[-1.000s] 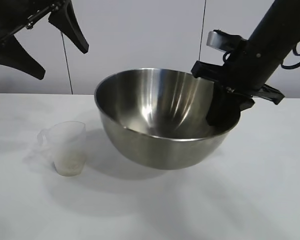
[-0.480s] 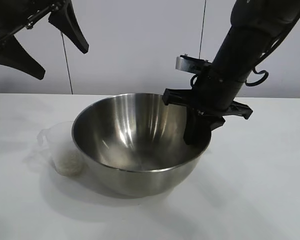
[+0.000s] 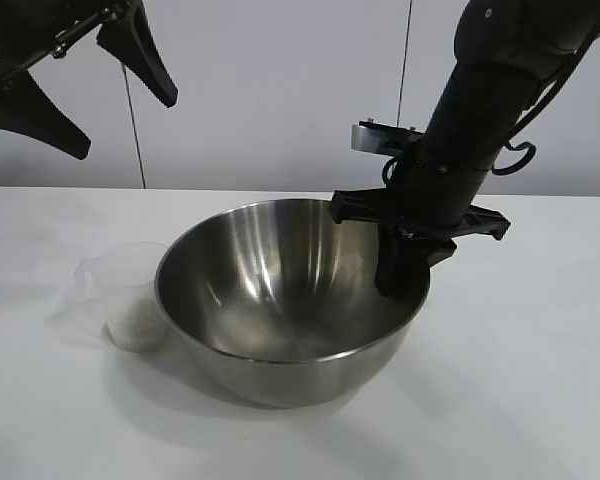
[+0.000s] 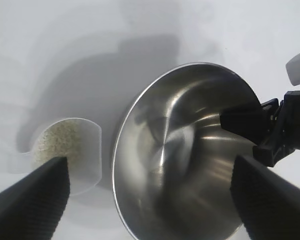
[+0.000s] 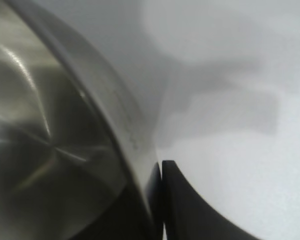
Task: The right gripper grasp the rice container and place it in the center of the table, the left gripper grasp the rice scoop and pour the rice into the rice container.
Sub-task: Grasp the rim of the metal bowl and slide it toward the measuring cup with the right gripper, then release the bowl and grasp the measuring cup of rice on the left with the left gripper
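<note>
The right gripper (image 3: pixel 400 268) is pinching the rim of the rice container (image 3: pixel 290 300), one finger inside the wall and one outside, with the bowl sitting on the table (image 3: pixel 520 380) near its middle. The rice scoop (image 3: pixel 132 295), holding rice (image 4: pixel 57 142), is standing just beside the bowl. The left gripper (image 3: pixel 80 90) is hanging high above with jaws spread wide, gripping nothing.

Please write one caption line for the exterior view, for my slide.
Right pincer at the steel bowl's rim, clear cup of rice beside it, left pincer open above.
</note>
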Controlling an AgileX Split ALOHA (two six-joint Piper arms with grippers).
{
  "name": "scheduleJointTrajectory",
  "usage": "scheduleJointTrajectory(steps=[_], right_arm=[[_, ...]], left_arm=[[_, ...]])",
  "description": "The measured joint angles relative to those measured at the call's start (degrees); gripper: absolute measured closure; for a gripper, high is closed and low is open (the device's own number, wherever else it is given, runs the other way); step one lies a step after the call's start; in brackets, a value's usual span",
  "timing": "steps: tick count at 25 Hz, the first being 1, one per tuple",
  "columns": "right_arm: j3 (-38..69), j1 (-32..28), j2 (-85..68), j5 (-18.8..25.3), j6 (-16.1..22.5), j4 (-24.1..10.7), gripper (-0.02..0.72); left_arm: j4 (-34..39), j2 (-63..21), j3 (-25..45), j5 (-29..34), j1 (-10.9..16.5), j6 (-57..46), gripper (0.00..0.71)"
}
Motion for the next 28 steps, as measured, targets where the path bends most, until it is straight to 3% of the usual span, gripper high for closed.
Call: scheduleJointTrajectory(steps=[5,8,11,12,15,21,28], right_arm=[[-0.1,0.0,0.0,0.0,0.1,0.4,0.441],[-0.2,0.0,-0.1,0.1,0.1,0.4,0.271],[-1.2,-0.3,-0.4,2.9,0.9,0.4,0.092],[-2.0,-0.6,-0.7,4.0,1.5,0.4,0.064],[-4.9,-2.3,-2.1,7.5,2.9,0.4,0.025],[-9.2,-5.9,-6.1,11.5,4.3,0.5,0.019],[-9.3,-11.5,-9.5,12.9,4.4,5.3,0.019]], left_arm=[[0.0,0.0,0.0,0.0,0.0,0.0,0.077],[0.0,0.0,0.0,0.0,0.0,0.0,0.077],[0.0,0.0,0.0,0.0,0.0,0.2,0.077],[0.0,0.0,0.0,0.0,0.0,0.3,0.077],[0.0,0.0,0.0,0.0,0.0,0.5,0.077],[0.0,0.0,0.0,0.0,0.0,0.6,0.077],[0.0,0.0,0.0,0.0,0.0,0.7,0.077]])
